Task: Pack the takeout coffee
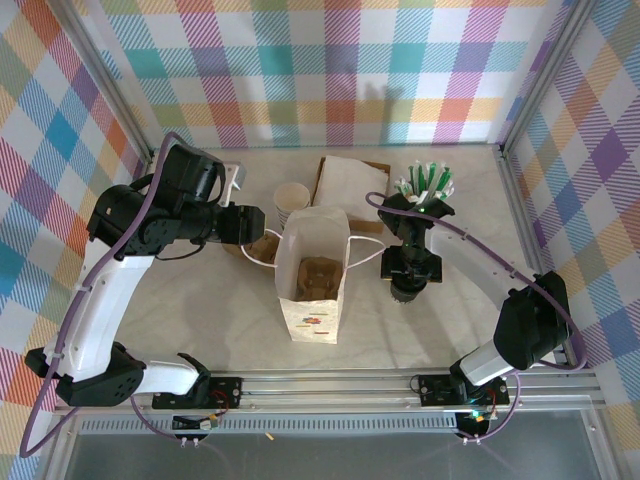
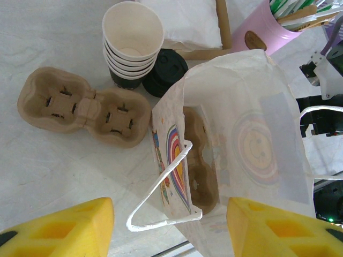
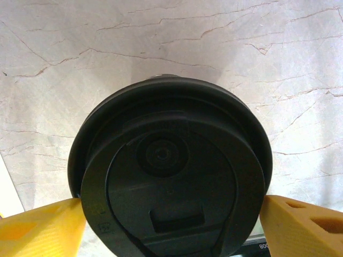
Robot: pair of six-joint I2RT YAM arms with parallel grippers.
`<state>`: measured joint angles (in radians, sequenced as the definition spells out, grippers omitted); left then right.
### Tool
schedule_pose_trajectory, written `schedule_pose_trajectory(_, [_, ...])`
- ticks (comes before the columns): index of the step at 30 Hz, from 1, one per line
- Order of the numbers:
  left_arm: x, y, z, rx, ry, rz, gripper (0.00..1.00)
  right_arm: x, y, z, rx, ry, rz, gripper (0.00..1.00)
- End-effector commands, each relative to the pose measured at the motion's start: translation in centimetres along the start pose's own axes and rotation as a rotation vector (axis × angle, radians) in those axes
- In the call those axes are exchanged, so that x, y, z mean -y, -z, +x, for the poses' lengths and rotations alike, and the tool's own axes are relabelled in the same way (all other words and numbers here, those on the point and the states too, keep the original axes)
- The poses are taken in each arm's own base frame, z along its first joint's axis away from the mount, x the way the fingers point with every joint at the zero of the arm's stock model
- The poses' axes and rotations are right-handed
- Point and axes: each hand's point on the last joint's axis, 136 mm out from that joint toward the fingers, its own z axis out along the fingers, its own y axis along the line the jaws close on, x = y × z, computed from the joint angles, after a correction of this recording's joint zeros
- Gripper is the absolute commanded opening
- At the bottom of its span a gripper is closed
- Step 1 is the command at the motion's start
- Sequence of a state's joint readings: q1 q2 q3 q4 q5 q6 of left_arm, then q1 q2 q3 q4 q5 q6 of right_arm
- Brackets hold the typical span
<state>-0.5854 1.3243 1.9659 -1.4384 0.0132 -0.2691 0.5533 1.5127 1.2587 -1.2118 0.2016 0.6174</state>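
**Right gripper clamped on the coffee, beside the open bag**

The right gripper [image 3: 171,217] is closed on the takeout coffee [image 3: 171,176]. Its yellow fingers [image 3: 40,227] press against both sides of the round black lid, with the marble tabletop [image 3: 161,43] below. Whether the cup stands on the table or is held above it cannot be told.

From above, this gripper [image 1: 408,272] and the coffee [image 1: 408,290] are just to the right of the white paper bag [image 1: 312,318], apart from it. The pink cup of green-and-white sticks [image 1: 428,185] stands just beyond the gripper.

The left gripper [image 2: 170,217] is partly open and holds nothing. It hangs at the bag's [image 2: 257,134] left side, with one twisted handle [image 2: 161,193] below the gap between its fingers. The bag's mouth is open and a pulp cup carrier [image 2: 198,160] lies inside. Ahead of this gripper and to its left, a second, two-cup carrier [image 2: 80,107] lies flat on the table. Farther ahead stands the stack of lidless cups [image 2: 131,37], with a black lid [image 2: 167,69] touching it.
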Motion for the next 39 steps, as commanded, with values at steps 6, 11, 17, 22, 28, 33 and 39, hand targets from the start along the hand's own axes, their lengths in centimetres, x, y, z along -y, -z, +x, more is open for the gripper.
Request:
schedule_pose_trajectory(6, [-0.5, 0.3, -0.1, 0.020, 0.019, -0.010, 0.58, -0.1, 1.1, -0.4, 0.035, -0.004, -0.008, 0.84])
schedule_pose_trajectory(11, [-0.5, 0.4, -0.1, 0.026, 0.020, -0.010, 0.58, 0.0, 1.3, -0.5, 0.040, -0.004, -0.003, 0.86])
schedule_pose_trajectory(17, [-0.6, 0.4, -0.2, 0.028, 0.022, -0.013, 0.58, 0.3, 1.5, -0.5, 0.052, -0.014, 0.002, 0.86])
schedule_pose_trajectory(22, [-0.6, 0.4, -0.2, 0.026, 0.021, -0.014, 0.58, 0.3, 1.1, -0.5, 0.045, -0.027, 0.008, 0.84])
schedule_pose_trajectory(28, [-0.6, 0.3, -0.2, 0.024, 0.021, -0.014, 0.58, -0.1, 0.6, -0.8, 0.041, -0.041, -0.002, 0.81])
schedule_pose_trajectory(33, [-0.6, 0.4, -0.2, 0.023, 0.021, -0.016, 0.58, -0.2, 0.2, -1.0, 0.035, -0.048, -0.005, 0.81])
schedule_pose_trajectory(39, [-0.6, 0.3, -0.2, 0.021, 0.022, -0.017, 0.58, -0.4, -0.3, -1.2, 0.026, -0.050, -0.013, 0.80])
